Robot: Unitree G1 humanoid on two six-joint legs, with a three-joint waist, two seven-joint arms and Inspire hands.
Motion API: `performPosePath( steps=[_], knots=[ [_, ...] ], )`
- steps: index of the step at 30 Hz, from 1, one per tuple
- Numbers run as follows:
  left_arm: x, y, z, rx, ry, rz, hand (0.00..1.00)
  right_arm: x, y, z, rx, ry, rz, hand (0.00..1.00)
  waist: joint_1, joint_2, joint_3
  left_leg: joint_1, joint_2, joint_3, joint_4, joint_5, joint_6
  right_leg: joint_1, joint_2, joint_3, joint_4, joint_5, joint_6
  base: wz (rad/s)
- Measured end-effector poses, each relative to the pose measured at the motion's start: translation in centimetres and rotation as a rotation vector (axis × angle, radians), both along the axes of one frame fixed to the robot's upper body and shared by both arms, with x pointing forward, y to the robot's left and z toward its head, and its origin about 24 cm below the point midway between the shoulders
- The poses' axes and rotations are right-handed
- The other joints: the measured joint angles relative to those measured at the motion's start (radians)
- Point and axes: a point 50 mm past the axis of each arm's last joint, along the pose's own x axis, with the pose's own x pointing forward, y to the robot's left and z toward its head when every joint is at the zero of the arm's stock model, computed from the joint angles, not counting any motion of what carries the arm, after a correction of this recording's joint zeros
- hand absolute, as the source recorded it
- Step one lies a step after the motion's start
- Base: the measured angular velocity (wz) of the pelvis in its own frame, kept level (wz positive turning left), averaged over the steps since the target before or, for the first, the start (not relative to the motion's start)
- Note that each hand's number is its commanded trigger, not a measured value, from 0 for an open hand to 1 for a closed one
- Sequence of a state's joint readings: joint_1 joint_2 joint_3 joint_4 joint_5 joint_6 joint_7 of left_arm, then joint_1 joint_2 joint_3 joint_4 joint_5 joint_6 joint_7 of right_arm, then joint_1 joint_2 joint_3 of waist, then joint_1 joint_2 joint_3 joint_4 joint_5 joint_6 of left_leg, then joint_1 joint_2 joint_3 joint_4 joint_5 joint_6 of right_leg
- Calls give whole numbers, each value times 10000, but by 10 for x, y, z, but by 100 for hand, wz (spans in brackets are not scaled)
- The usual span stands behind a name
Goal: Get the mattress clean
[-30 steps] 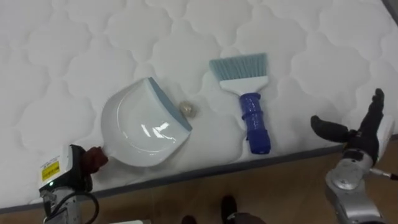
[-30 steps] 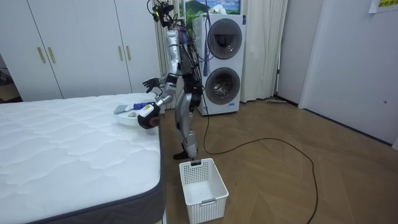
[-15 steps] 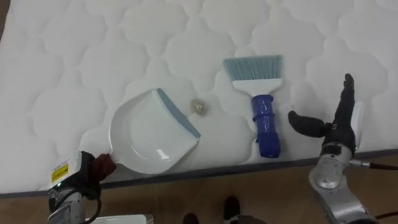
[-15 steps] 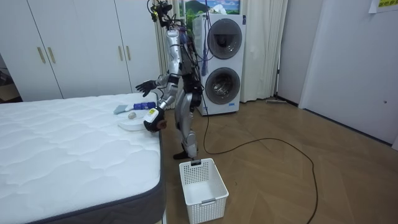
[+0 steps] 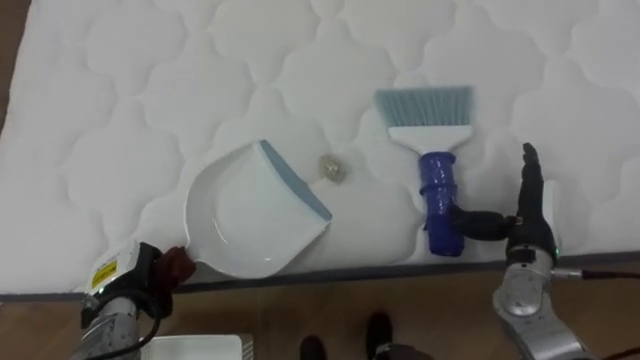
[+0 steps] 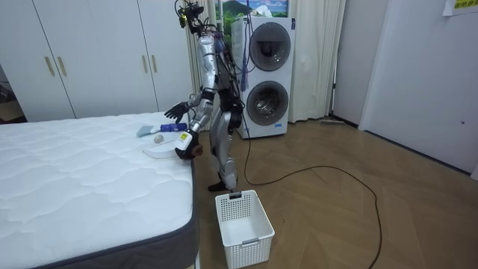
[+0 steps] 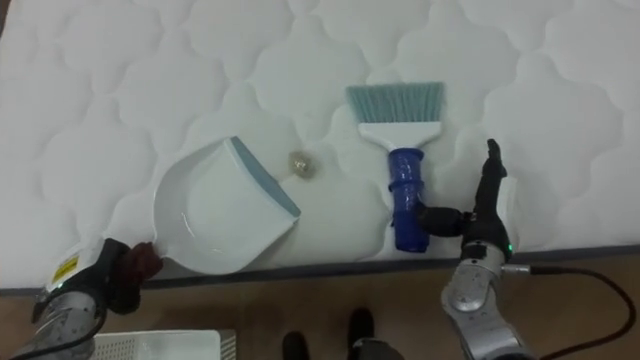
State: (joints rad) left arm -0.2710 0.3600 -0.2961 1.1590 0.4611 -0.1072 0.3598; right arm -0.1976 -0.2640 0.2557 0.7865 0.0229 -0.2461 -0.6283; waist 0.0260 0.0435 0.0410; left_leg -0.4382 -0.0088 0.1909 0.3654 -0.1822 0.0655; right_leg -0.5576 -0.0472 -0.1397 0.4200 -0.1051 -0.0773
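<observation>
Brush (image 5: 437, 190) lies on the mattress (image 5: 150, 80) in the left eye view. The right hand (image 5: 532, 225) is beside its handle, fingers straight, thumb touching it. Room view: the robot stands at the mattress corner. Right eye view: the left hand (image 7: 110, 275) is curled round the dustpan (image 7: 215, 215) handle.

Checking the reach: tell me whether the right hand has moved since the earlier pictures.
Yes. The right hand has closed in leftward on the brush; its thumb now meets the blue handle, where a gap showed before.
</observation>
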Motion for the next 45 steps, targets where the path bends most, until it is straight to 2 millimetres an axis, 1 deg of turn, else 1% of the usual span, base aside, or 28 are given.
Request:
performPosePath(
  steps=[4, 9, 11, 14, 25, 28, 33, 37, 41, 45],
  knots=[
    [4, -1, 2, -60, 43, -56, 100, 4, -1, 0, 225, 87, -110, 0, 45, 63, 39, -59, -7, 5, 88, -8, 11, -58, -29, 4, 114, -33, 5, 0],
    [7, -1, 3, -30, 47, -47, 100, 15, 1, 7, 308, 58, 233, 0, 56, 60, 42, -78, -24, 72, 119, -19, 4, -177, -65, 50, 293, -91, -25, 0],
    [8, -2, 3, -35, 53, -47, 100, 16, 2, 7, 324, 87, 319, 0, 59, 65, 49, -83, -24, 82, 141, -22, -3, -197, -76, 47, 327, -122, -39, 0],
    [9, -2, 4, -41, 60, -52, 100, 16, 2, 6, 350, 132, 391, 0, 52, 84, 82, -111, -9, 86, 154, -25, -10, -216, -75, 26, 344, -131, -54, 0],
    [9, -2, 3, -85, 202, -78, 100, 24, 5, 13, 603, -134, 441, 0, 40, 47, 107, -73, -34, 157, 127, -24, -8, -218, -129, 21, 438, -190, -33, 0],
    [9, -2, 3, -103, 227, -86, 100, 30, 6, 19, 862, -367, 430, 0, 38, 46, 107, -74, -34, 159, 128, -23, -7, -218, -130, 24, 441, -190, -33, 0],
    [5, -3, 1, -162, 328, -78, 100, 41, 15, 38, 1520, -1292, 629, 0, 50, 52, 104, -58, -34, 168, 128, -22, -5, -210, -130, 33, 436, -194, -29, 0],
    [4, -5, -1, -231, 350, -93, 100, 49, 19, 49, 1597, -1720, 800, 0, 75, 55, 99, -34, -34, 163, 131, -20, -5, -187, -138, 19, 420, -198, -28, 0],
    [3, -6, -2, -244, 380, -85, 100, 49, 22, 48, 1692, -1682, 954, 0, 68, 58, 96, 23, -34, 162, 130, -19, -4, -125, -143, 6, 396, -199, -28, 0],
    [-2, -7, -6, -250, 609, -7, 100, 45, 28, 41, 1669, -1284, 1457, 0, 51, 61, 91, 173, -26, 123, 101, -19, -4, 86, -135, -55, 297, -199, -24, 2]
  ],
)
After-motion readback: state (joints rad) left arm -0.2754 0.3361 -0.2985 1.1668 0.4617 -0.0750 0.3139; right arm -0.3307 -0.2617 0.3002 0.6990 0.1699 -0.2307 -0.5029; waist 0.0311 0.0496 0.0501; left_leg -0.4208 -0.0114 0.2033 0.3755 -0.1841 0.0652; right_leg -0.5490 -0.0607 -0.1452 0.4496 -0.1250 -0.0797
